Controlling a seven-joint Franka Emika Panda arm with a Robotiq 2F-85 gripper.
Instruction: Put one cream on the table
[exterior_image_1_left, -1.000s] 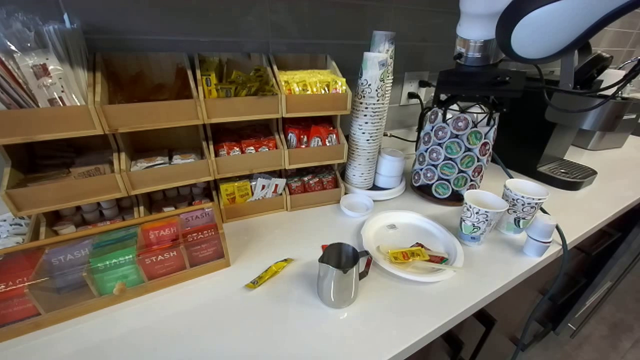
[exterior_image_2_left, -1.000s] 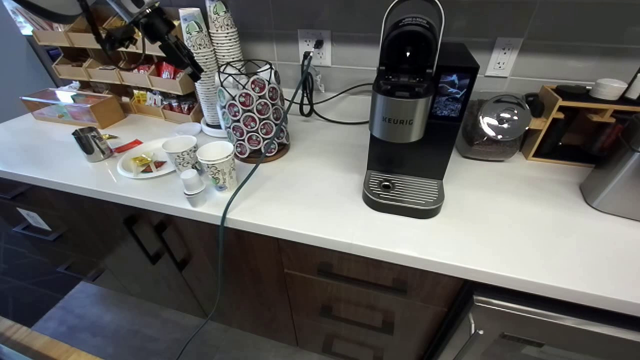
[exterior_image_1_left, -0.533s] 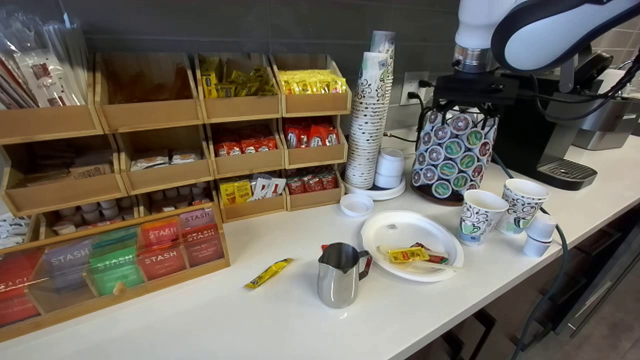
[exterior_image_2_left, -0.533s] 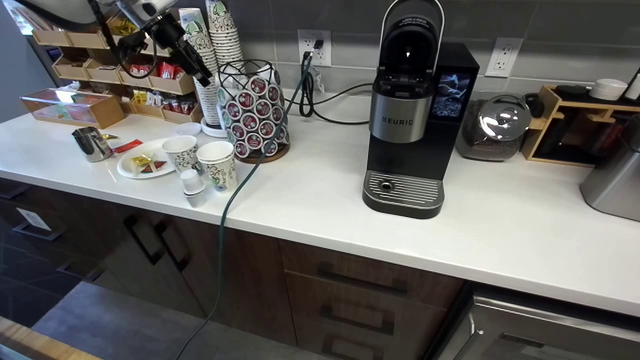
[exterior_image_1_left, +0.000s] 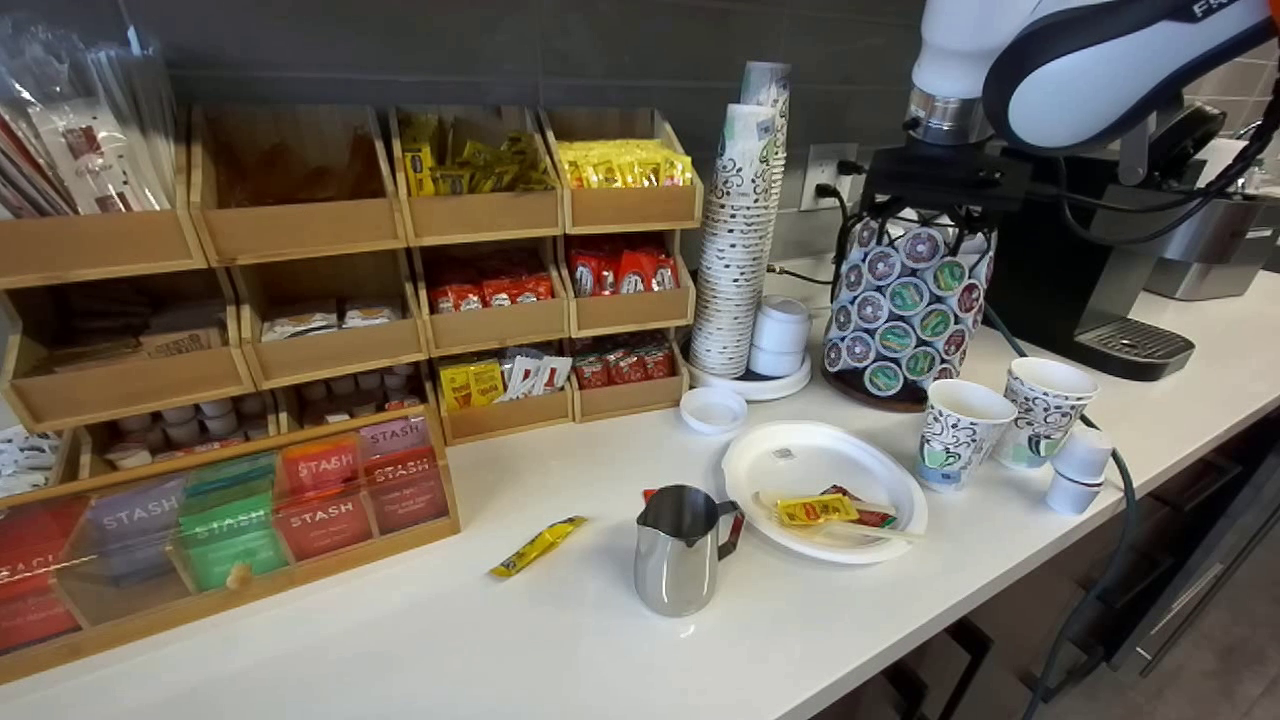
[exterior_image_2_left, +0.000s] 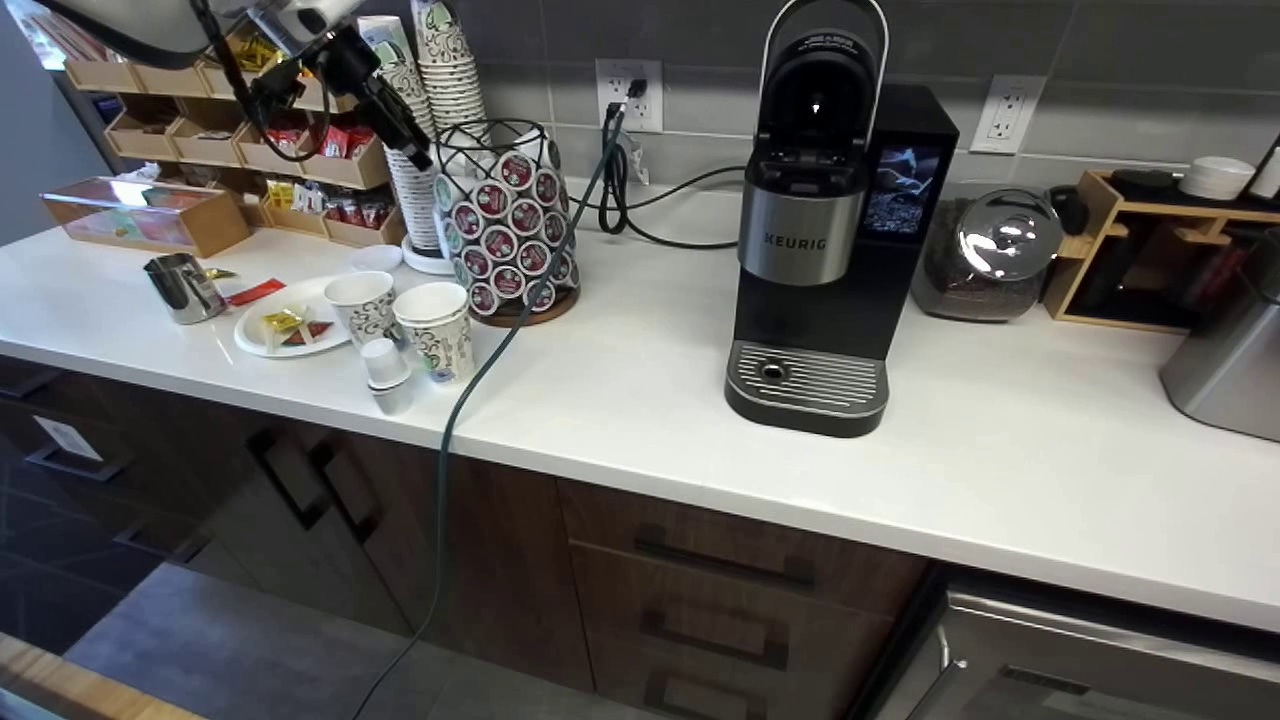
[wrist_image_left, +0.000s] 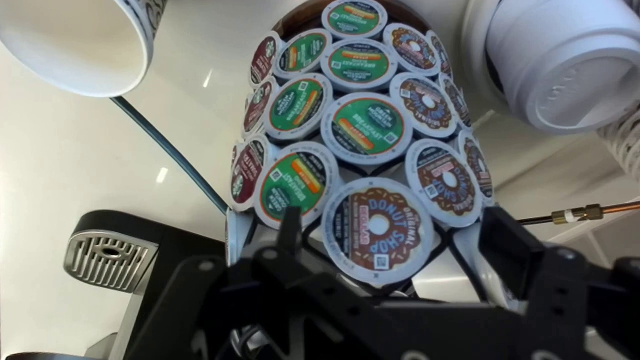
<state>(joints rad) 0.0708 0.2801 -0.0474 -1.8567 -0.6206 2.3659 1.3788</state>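
So we look pre-grasp: jaws spread, nothing pinched, gripper (wrist_image_left: 391, 230) framing the nearest pod (wrist_image_left: 377, 231), a donut shop coffee, lower centre of the wrist view, in its carousel (exterior_image_2_left: 552, 306). Pick and set-down remain. Table (exterior_image_2_left: 625, 390) has room mid-frame in an exterior view, right of the green cord (exterior_image_2_left: 441, 500), above its front edge.

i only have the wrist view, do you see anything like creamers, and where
Observer: Yes, in an exterior view: small tubs that look like creamers sit in the bottom row of the wooden rack, behind the tea box.
Operator: ok, anything loose on the counter near that box
Observer: A yellow packet lies between the tea box and the metal jug.
Operator: and the coffee machine, is it open or shut up top
Observer: Open: in an exterior view its top is lifted.
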